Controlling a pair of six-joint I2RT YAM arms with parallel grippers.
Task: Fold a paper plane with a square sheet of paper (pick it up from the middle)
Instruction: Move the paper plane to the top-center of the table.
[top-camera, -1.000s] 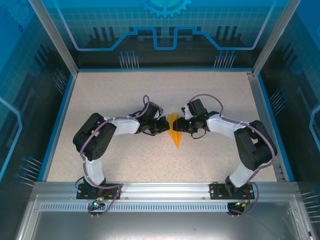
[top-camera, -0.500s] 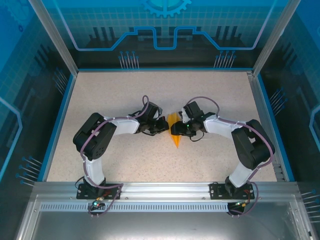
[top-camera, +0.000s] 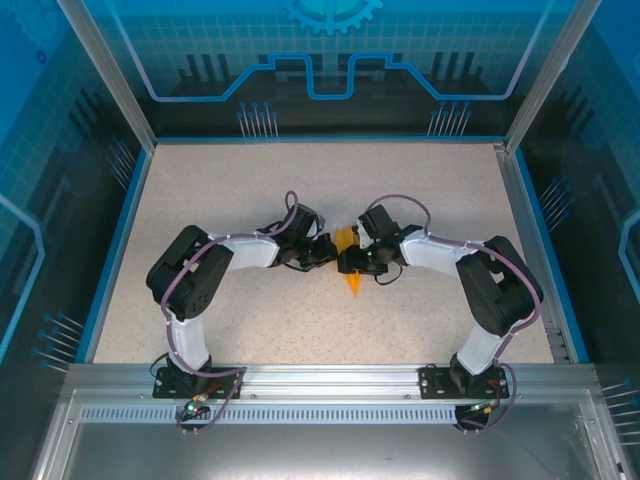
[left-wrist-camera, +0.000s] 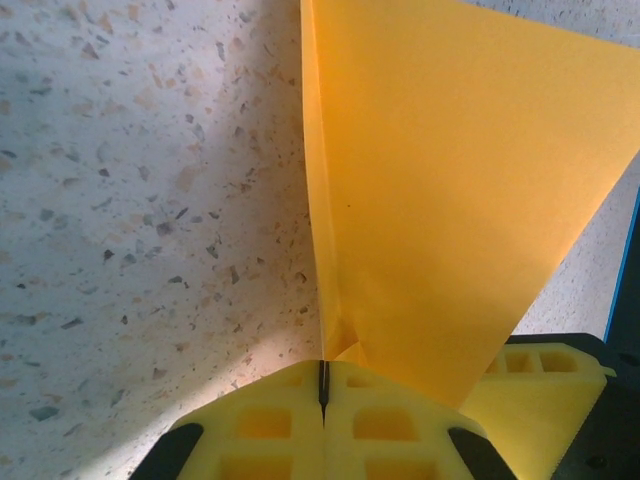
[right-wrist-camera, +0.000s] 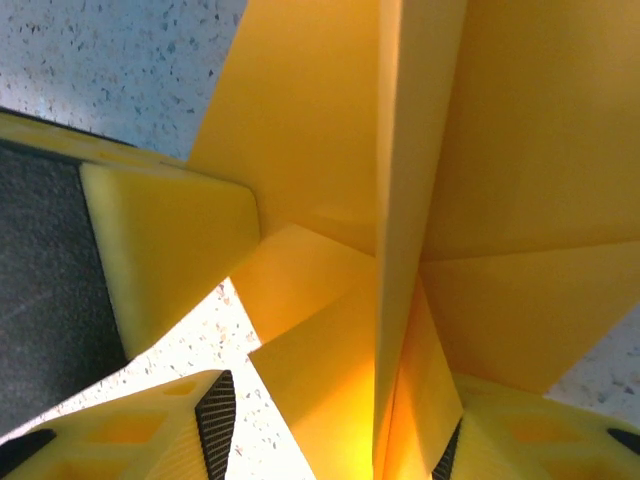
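The paper plane (top-camera: 350, 270) is a narrow bright-orange dart at the table's middle, its sharp tip toward the near edge. In the left wrist view its layered wing (left-wrist-camera: 450, 200) rises from my left gripper (left-wrist-camera: 324, 375), whose yellow fingers are pressed together with the paper's edge pinched in the slit. That left gripper (top-camera: 324, 252) comes in from the left. My right gripper (top-camera: 352, 262) reaches in from the right and stands open, its fingers straddling the plane's central ridge (right-wrist-camera: 400, 200) and folded layers. The right gripper's (right-wrist-camera: 333, 430) ribbed pads sit apart from the paper on the left side.
The speckled beige table (top-camera: 250, 180) is bounded by a blue rim and an aluminium frame (top-camera: 320, 380) at the near edge. The left gripper's yellow finger (right-wrist-camera: 170, 250) shows close beside the plane in the right wrist view.
My right gripper has shifted slightly toward the near edge, over the plane, covering more of the orange paper. The left arm and the plane have held still.
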